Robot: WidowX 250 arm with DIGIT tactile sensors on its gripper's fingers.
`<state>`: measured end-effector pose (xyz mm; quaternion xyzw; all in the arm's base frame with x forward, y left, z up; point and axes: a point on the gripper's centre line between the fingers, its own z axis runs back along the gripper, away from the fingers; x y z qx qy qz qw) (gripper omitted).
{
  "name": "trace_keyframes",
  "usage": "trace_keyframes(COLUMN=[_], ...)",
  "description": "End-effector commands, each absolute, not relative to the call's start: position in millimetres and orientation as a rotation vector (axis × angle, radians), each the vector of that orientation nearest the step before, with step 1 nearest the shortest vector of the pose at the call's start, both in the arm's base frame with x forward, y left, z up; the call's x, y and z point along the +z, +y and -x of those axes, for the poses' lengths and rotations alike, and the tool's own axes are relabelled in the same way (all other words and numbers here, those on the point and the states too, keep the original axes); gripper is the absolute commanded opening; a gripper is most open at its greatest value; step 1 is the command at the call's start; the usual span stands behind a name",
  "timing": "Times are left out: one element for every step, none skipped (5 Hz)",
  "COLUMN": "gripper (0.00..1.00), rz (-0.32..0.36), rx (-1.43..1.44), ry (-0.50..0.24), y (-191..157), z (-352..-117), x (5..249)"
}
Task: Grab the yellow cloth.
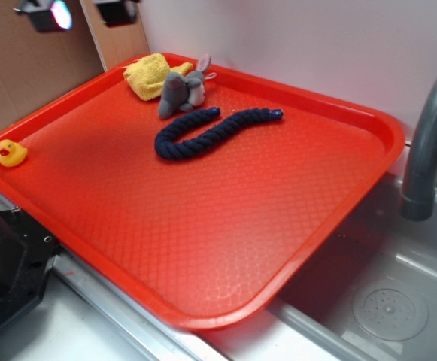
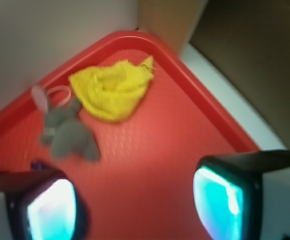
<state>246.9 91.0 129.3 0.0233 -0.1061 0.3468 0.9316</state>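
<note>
Nowhere is any readable writing seen; nearest, a grey sink basin (image 1: 387,301) and dark faucet (image 1: 429,143) are set beside a red tray (image 1: 226,248); a navy rope (image 1: 214,131) is laid mid-tray, a rubber duck (image 1: 10,153) on its left rim; the yellow cloth (image 2: 112,90) is bunched in the far corner, touching a grey plush toy (image 2: 67,132); above, the gripper (image 2: 135,205) is held spread wide, grasping nothing.

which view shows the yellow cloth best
The wrist view: the yellow cloth lies whole and unblocked in the tray's corner, though slightly blurred. In the exterior view the cloth is small and far off, and the grey plush toy covers its right edge.
</note>
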Motion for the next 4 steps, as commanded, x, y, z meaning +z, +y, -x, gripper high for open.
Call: trace_keyframes(gripper=[1.00,1.00,1.00,0.00], rz=[0.041,0.013,-0.009,-0.040], rx=[0.703,0.653,0.606,0.571], ry=[-0.316,-0.305,-0.290,-0.272], y=[117.9,122.9,126.2,122.5], z=[-298.4,-292.2,-294.1,-288.5], x=[87.0,65.3,53.7,45.7])
